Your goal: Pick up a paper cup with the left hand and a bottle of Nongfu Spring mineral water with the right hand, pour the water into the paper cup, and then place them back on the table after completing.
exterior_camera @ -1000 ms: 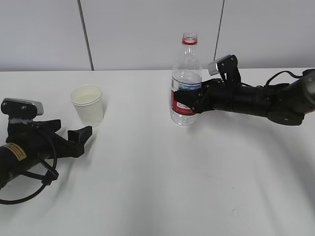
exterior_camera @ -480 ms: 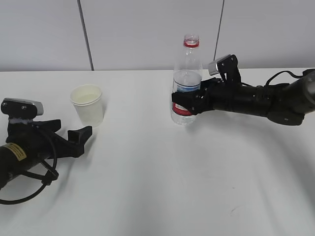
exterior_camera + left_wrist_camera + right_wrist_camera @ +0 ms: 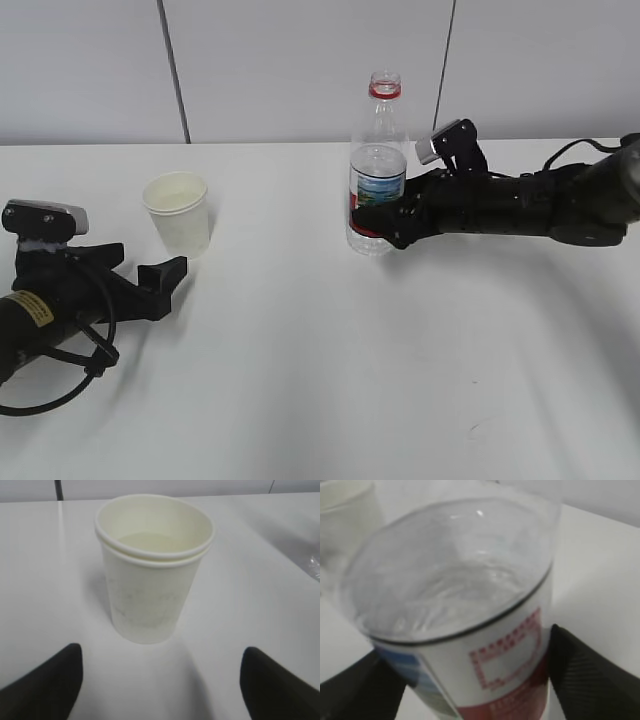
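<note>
1. Paper cup (image 3: 178, 213): white, upright on the table (image 3: 320, 380), left of centre; pale liquid shows inside in the left wrist view (rim looks doubled).
2. Bottle (image 3: 378, 165): clear plastic, red neck ring, uncapped, red-and-blue label, upright near the table's far edge.
3. Water (image 3: 377, 161): clear, reaching about the label's upper part.

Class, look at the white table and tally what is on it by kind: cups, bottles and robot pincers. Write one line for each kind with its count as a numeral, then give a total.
White paper cup: 1
Clear plastic water bottle with a red and white label: 1
Black robot pincers: 2, the left pincer and the right pincer
Total: 4
</note>
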